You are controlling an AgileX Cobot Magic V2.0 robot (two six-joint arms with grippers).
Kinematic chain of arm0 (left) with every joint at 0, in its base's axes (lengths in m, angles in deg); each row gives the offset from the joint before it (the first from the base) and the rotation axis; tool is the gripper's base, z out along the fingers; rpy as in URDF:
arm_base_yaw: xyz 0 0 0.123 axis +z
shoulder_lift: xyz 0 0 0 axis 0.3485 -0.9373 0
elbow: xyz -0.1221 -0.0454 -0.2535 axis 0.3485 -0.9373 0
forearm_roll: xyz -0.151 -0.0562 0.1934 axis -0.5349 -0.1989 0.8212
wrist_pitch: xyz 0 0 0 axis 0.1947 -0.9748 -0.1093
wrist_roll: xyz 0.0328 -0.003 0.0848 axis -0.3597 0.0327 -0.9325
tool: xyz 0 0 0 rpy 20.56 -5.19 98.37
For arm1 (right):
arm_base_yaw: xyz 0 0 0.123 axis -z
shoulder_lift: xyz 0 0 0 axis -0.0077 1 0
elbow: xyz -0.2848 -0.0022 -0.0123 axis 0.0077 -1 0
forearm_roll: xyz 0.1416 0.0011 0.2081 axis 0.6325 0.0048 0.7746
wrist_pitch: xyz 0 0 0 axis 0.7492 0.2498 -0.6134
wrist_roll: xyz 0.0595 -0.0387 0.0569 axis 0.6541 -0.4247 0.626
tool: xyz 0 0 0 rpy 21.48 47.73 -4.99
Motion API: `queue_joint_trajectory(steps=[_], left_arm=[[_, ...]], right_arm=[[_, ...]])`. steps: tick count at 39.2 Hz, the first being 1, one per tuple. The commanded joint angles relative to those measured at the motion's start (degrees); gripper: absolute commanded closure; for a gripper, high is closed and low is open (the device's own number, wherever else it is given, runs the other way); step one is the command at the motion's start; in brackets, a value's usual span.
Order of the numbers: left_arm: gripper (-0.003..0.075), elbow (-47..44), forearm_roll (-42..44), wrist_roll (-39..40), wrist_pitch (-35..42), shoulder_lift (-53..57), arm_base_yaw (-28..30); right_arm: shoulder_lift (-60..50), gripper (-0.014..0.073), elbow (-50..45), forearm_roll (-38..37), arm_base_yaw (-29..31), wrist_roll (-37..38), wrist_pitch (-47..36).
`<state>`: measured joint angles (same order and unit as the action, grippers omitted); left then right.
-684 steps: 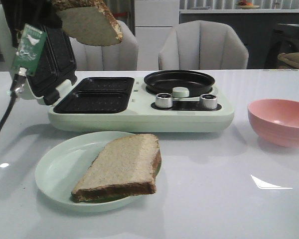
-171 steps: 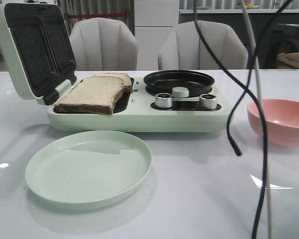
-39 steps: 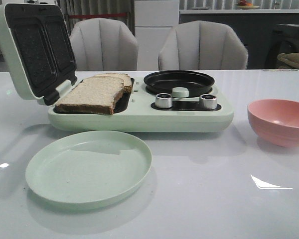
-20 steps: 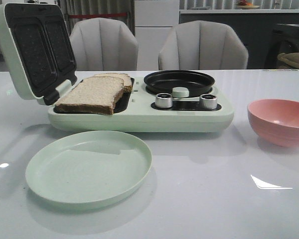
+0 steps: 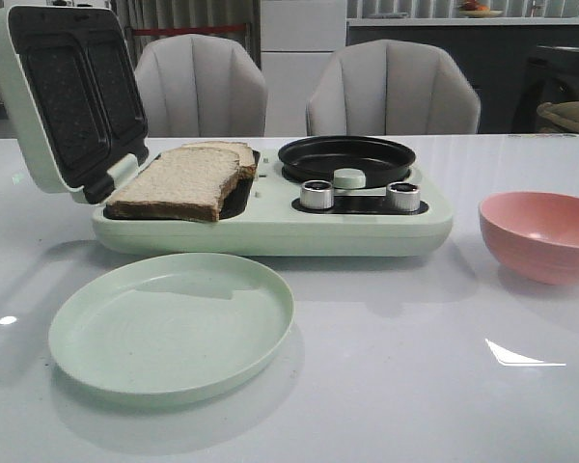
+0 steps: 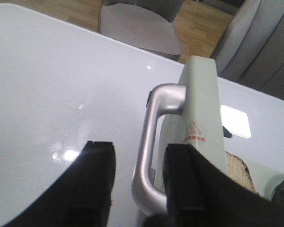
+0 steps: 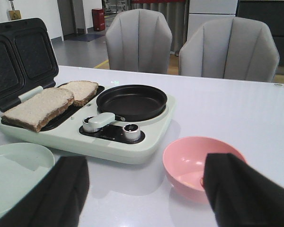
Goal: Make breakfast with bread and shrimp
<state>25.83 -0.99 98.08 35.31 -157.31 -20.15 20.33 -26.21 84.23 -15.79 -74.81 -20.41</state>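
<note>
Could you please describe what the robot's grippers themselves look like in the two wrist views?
Only the fingers show. The left gripper has two matte black, flat-faced, blocky jaws with squared tips. The right gripper has the same matte black finish, but its jaws look broader and softly blurred at the edges of the view. No cables, markings or arm links appear in these views, and neither arm shows in the front view.
</note>
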Motion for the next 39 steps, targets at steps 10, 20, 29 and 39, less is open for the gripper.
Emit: queue_joint_trajectory(steps=[10, 20, 29, 39], left_arm=[[0.0409, 5.0, -19.9, -9.6, -1.6, -3.7, 4.8], [0.0409, 7.2, -42.2, -25.4, -9.7, -8.7, 9.0], [0.0409, 7.2, -54.0, -35.9, -14.6, -11.7, 9.3], [0.0409, 7.2, -63.7, -43.6, -18.8, -14.3, 9.3]], right_arm=[[0.6, -0.0008, 1.5, -0.2, 0.3, -0.2, -5.0], [0.6, -0.0008, 1.5, -0.2, 0.3, -0.2, -5.0], [0.6, -0.0008, 1.5, -0.2, 0.3, -0.2, -5.0], [0.6, -0.0008, 1.5, -0.2, 0.3, -0.2, -5.0]])
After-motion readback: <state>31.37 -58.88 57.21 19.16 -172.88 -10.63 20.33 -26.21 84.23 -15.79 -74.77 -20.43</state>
